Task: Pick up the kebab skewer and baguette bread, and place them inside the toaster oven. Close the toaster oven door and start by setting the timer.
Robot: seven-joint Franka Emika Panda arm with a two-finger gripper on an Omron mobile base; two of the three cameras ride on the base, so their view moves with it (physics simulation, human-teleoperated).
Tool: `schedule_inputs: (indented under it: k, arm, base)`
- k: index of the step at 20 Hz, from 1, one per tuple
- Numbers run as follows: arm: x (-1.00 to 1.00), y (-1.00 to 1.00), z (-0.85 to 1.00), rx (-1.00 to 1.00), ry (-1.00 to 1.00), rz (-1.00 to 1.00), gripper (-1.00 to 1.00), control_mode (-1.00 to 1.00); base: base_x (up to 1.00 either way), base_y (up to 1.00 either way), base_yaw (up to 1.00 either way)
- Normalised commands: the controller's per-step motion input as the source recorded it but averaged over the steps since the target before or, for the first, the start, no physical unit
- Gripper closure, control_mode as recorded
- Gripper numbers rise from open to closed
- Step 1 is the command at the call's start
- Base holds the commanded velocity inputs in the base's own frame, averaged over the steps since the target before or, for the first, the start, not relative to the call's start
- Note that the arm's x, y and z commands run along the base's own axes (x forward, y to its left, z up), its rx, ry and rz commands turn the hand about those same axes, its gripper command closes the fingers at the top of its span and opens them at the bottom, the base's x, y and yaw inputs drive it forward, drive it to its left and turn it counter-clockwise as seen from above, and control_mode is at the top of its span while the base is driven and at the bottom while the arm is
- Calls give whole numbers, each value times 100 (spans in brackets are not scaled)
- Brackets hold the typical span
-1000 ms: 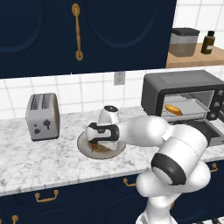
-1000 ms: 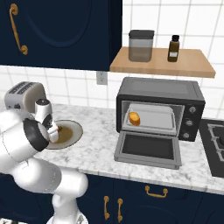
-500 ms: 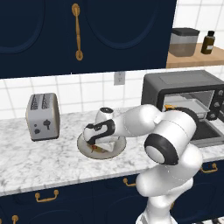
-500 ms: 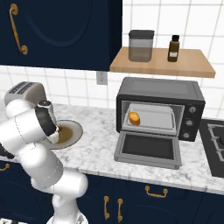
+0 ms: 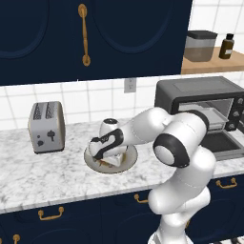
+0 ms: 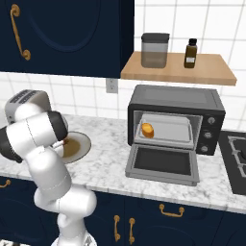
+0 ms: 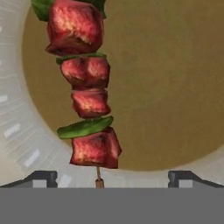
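The kebab skewer (image 7: pixel 87 92), red meat chunks with green pieces on a thin stick, lies on a round plate (image 7: pixel 26 140) with a brown centre. My gripper (image 7: pixel 113 177) hangs open right over it, the stick's end showing between the two widely spread fingertips (image 7: pixel 43 177). From the left base view the gripper (image 5: pixel 106 158) points down onto the plate (image 5: pixel 127 161), left of the toaster oven (image 5: pixel 200 90). The baguette bread (image 6: pixel 147 130) lies on the tray inside the toaster oven (image 6: pixel 175 103). The toaster oven door (image 6: pixel 163 166) is folded down flat.
A silver two-slot toaster (image 5: pixel 46 126) stands on the counter left of the plate. Above the oven, a wooden shelf (image 6: pixel 178 72) holds a jar and a brown bottle. A stove top (image 6: pixel 235 158) lies right of the oven. Dark blue cabinets hang overhead.
The hand has sunk a little lower and to the left over the plate while the arm's elbow swung up and around. The jaws stay wide apart.
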Motion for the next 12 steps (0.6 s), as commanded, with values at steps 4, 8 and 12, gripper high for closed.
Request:
schedule_inputs:
  k: [4, 8, 12]
  arm:
    - [11, 0, -18, -3, 0, 0, -100, -100]
    - [4, 0, -34, -3, 0, 0, -100, -100]
    - [4, 0, -31, -1, 0, 0, -100, -100]
  base:
    - [0, 0, 0]
    - [0, 0, 0]
    - [0, 0, 0]
